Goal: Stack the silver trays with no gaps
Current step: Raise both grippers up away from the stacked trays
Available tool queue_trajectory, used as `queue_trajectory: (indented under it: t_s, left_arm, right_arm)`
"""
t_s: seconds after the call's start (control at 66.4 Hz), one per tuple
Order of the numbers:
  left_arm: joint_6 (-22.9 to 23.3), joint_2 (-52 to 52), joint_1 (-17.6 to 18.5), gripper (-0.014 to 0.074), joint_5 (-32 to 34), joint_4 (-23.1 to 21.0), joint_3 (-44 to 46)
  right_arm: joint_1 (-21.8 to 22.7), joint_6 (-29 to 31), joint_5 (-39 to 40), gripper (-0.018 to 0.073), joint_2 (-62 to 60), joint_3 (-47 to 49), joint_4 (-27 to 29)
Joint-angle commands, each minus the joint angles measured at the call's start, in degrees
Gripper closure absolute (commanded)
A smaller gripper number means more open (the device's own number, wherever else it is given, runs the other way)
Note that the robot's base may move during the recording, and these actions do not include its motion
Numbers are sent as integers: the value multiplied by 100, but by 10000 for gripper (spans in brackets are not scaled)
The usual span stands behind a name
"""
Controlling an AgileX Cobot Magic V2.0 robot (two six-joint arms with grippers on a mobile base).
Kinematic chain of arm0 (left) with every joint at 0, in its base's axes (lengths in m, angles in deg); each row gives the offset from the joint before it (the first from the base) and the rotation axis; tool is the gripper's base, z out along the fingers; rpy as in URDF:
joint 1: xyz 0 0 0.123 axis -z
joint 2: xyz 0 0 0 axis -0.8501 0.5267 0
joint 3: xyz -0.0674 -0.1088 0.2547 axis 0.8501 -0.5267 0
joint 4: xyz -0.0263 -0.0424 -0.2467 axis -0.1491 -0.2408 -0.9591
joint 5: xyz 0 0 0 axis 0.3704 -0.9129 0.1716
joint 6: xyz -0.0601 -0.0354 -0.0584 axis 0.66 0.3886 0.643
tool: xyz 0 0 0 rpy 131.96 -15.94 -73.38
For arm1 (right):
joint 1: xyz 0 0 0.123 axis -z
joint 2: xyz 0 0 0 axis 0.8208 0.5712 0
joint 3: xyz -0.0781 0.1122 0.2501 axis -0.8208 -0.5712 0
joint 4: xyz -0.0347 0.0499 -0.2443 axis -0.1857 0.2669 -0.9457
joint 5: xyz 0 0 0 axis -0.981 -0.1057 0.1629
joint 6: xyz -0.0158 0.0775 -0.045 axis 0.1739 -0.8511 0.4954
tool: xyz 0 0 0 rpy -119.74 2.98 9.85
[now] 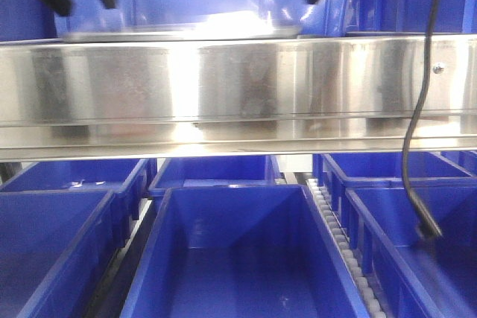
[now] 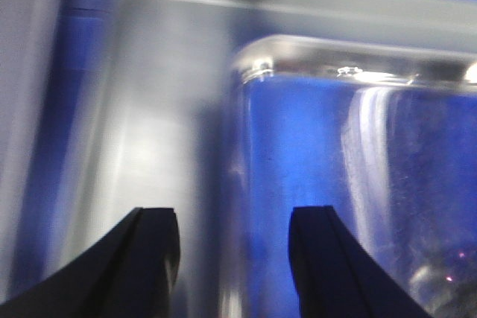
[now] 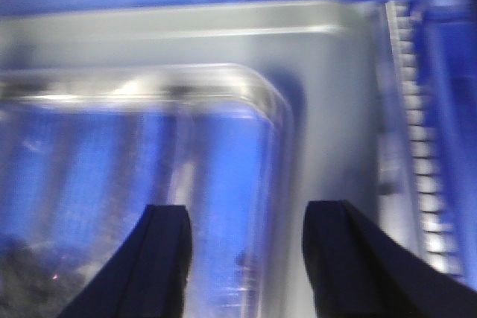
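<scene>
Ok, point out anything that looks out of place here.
A black cable hangs loose down the right side, crossing the steel rail and ending over a blue bin. The silver trays are too blurred to judge whether they sit flush. Nothing spilled or damaged shows.

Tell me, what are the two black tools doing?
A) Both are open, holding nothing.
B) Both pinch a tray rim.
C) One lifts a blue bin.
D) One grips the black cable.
A: each wrist view shows the left tool and right tool with fingers spread and nothing clamped between them, above the silver tray.
</scene>
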Motion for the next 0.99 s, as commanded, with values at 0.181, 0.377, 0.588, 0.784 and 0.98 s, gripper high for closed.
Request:
queue_trajectory:
  t_s: [0.181, 0.377, 0.588, 0.784, 0.98]
  left_arm:
    - [58, -173, -21, 572, -233, -32, 218]
    - [46, -776, -21, 598, -242, -142, 268]
    - [46, -1737, 164, 605, 458, -155, -327]
    - [46, -2812, 272, 605, 1912, -214, -1799]
    - [46, -4055, 272, 605, 3154, 27, -3239]
  right_arm:
    - [2, 169, -115, 500, -262, 216, -29]
    - [-50, 248, -105, 577, -828, 241, -29]
    - [-66, 556, -61, 578, -1462, 101, -29]
    - [-208, 757, 1015, 578, -2214, -998, -195]
    - [-582, 764, 2418, 578, -3068, -2485, -734]
